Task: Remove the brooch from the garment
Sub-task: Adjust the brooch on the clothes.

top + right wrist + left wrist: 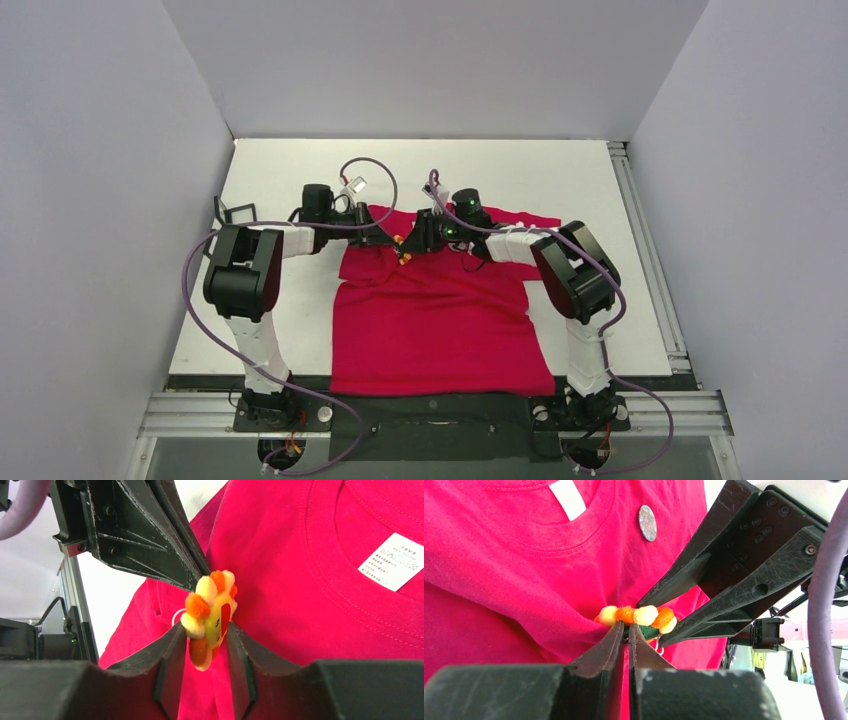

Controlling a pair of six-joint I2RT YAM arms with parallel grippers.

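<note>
The brooch (210, 611), a fuzzy orange-and-yellow tuft, sits on the red garment (440, 330) below the neckline, off to one side, the shirt lying flat on the white table (280, 180). The right gripper (206, 628) straddles it with jaws partly apart, a finger on each side. The left gripper (625, 628) is pinched tight on the puckered cloth at the brooch's base.

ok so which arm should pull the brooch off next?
Right. The right gripper has its jaws straddling the brooch; the left gripper is shut at the garment just behind it, probably better kept as anchor.
</note>
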